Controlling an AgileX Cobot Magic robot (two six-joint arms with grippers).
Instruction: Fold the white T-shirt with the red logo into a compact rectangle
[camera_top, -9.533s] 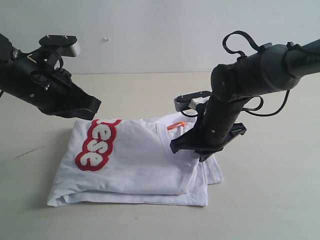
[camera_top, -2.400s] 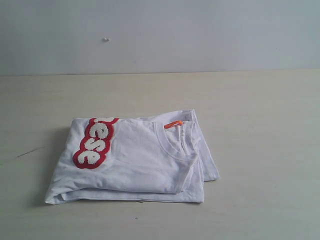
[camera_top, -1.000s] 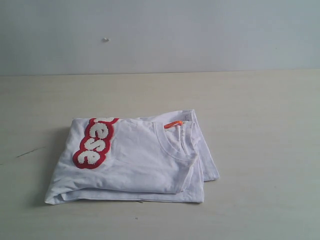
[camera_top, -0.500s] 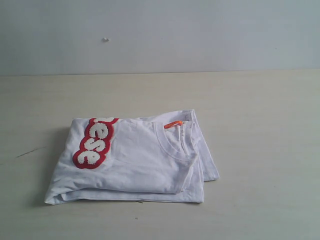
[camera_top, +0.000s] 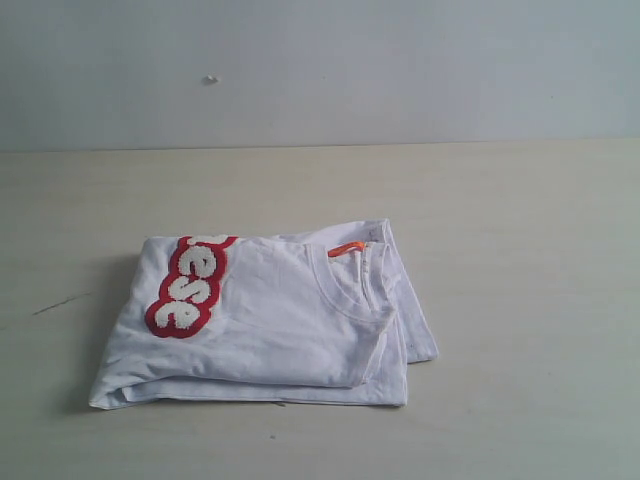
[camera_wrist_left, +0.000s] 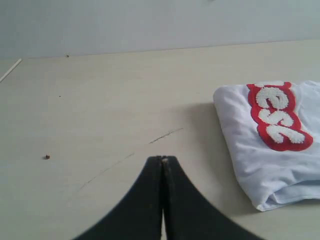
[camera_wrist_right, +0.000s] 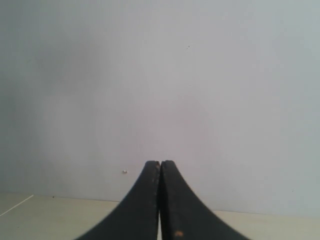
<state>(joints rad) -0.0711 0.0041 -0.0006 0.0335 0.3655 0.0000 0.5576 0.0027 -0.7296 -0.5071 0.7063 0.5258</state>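
Note:
The white T-shirt (camera_top: 290, 320) lies folded into a layered rectangle on the table, its ribbed collar and orange neck tag (camera_top: 347, 248) facing up at the right. The red logo (camera_top: 188, 283) runs along the fold's left part, showing the white letters "ese". In the left wrist view the T-shirt (camera_wrist_left: 260, 165) and logo (camera_wrist_left: 276, 118) lie apart from my left gripper (camera_wrist_left: 162, 159), which is shut and empty over bare table. My right gripper (camera_wrist_right: 160, 162) is shut and empty, facing the wall. Neither arm shows in the exterior view.
The beige table (camera_top: 520, 250) runs back to a pale wall (camera_top: 400, 60). A thin dark scratch (camera_wrist_left: 165, 135) and a small brown speck (camera_wrist_left: 46, 156) mark the tabletop near the left gripper.
Both arms were at the shirt 9.5 s ago and have left the exterior view. Over the last second nothing has moved.

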